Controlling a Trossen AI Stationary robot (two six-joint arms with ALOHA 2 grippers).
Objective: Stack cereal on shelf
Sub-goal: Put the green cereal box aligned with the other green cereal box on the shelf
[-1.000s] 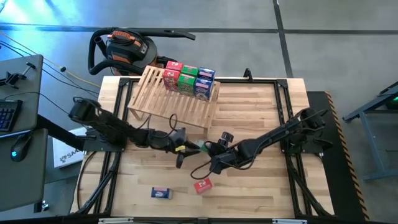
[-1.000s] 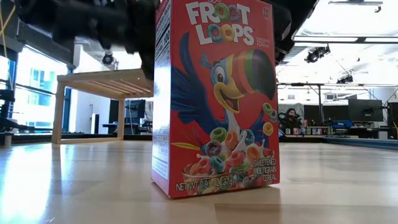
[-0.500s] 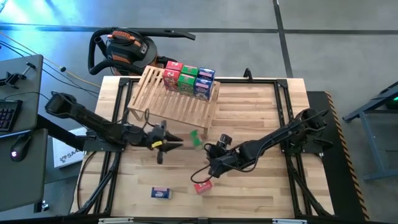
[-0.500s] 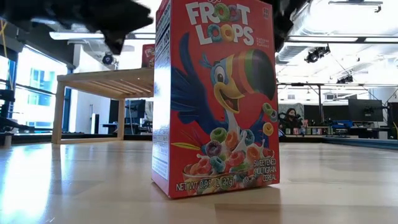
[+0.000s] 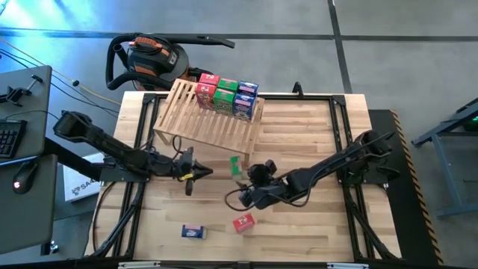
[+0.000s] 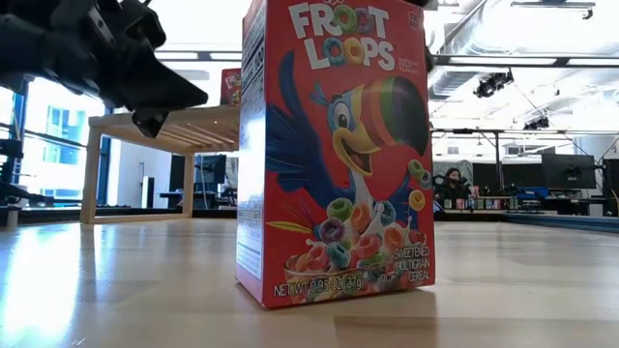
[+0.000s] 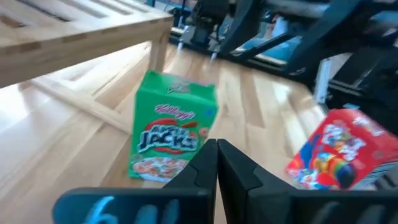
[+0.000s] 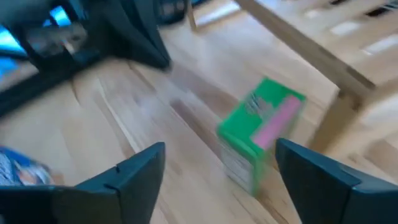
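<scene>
Withdrawn left gripper (image 5: 196, 172) pressed together, right gripper (image 8: 217, 180) spread; six boxes (image 5: 224, 93) shelved, green box (image 5: 234, 164), two others left on counter (image 5: 314, 224).

orange-black vacuum (image 5: 153, 58) beyond table | keyboard (image 5: 7, 139), mouse (image 5: 25, 173) left

The left gripper (image 7: 217, 163) has its two dark fingers pressed together with nothing between them, pointing out over the wooden tabletop (image 7: 74, 158). Just beyond the tips a green cereal box (image 7: 169, 130) stands upright on the wood (the label reads Apple Jacks), close beside a leg of the shelf (image 7: 74, 37), whose light frame runs across above it. Off to the side, a red cereal box (image 7: 342, 152) sits tilted, with dark arm parts behind it.
</scene>
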